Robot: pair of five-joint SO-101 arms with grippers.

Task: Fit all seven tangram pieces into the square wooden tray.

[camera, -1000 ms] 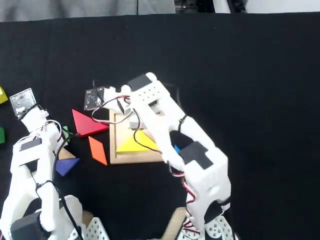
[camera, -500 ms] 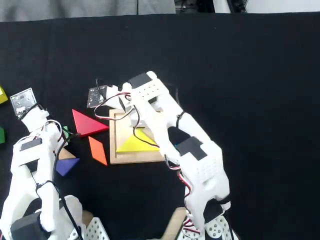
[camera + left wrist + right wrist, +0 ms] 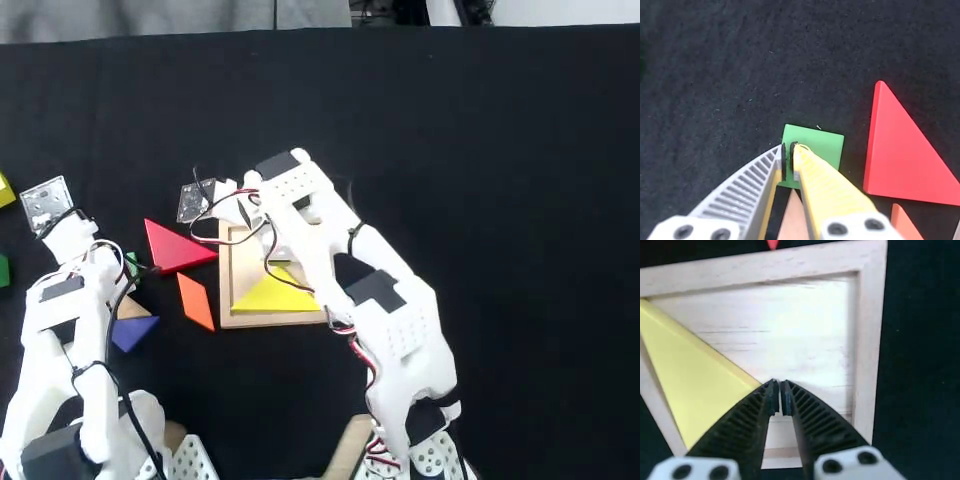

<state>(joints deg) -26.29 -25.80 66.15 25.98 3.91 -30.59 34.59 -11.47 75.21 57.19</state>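
The right gripper [image 3: 779, 396] is closed on nothing, its tips over the bare floor of the wooden tray [image 3: 870, 340], just beside the yellow triangle [image 3: 695, 390] lying in it. The left gripper [image 3: 789, 159], also closed, hangs over the green square [image 3: 820, 145].

Even bright light, soft shadows, glare on the wooden tray [image 3: 805, 310]

Green square [image 3: 818, 144] partly under left tool [image 3: 789, 146], red triangle [image 3: 896, 155] cut by frame edge, tray [image 3: 226, 296] half behind right arm [image 3: 330, 255].
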